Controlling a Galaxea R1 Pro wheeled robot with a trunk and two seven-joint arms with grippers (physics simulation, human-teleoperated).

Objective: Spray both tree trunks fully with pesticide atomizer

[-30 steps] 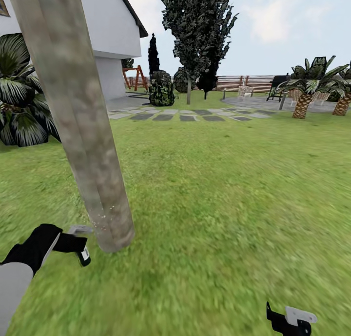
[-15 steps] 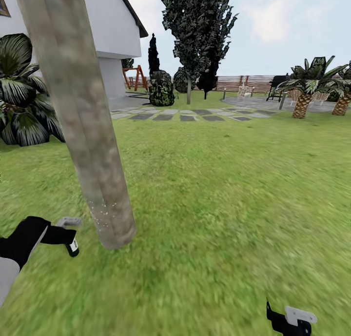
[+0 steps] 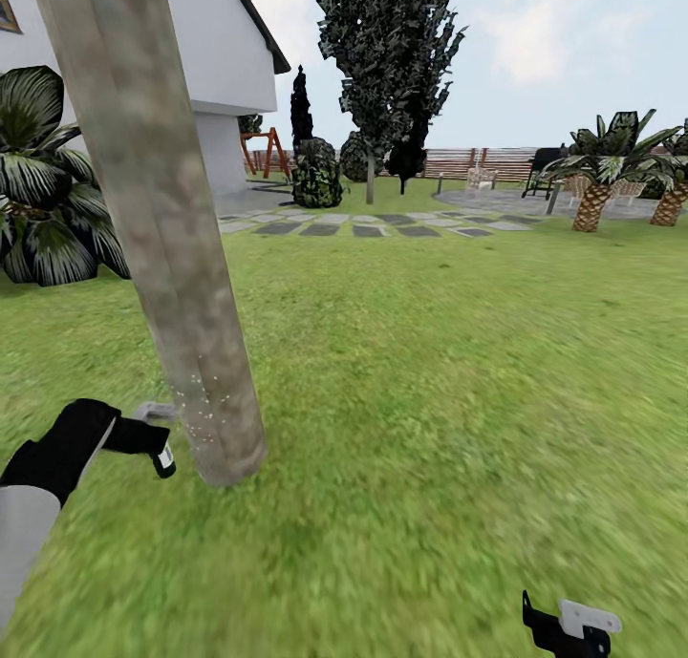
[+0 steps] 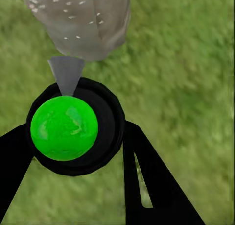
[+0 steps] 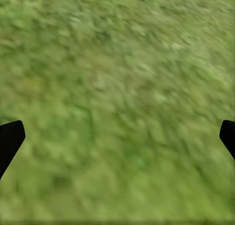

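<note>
My left gripper (image 3: 153,440) is shut on the pesticide atomizer (image 3: 164,461), a small dark bottle with a white label. In the left wrist view the atomizer (image 4: 63,128) shows a bright green top between the black fingers (image 4: 147,181). A grey spray cone runs from it to the base of the near tree trunk (image 4: 83,24). That thick mottled trunk (image 3: 162,247) stands just right of the gripper, with white specks low on its bark. A second tall tree (image 3: 382,56) stands far off. My right gripper (image 3: 571,627) hangs open over grass, fingers (image 5: 10,139) wide apart.
A white house (image 3: 215,56) and a spiky dark plant (image 3: 43,180) are at the left. Stone slabs (image 3: 368,224) cross the lawn ahead, with a bush (image 3: 316,173) behind them. Palms (image 3: 602,176), a paved circle (image 3: 535,202) and the slat fence (image 3: 468,161) lie at the far right.
My left gripper with the atomizer swung away from the trunk, then back toward it and higher. The white specks on the bark now reach a little higher. The right arm has not moved.
</note>
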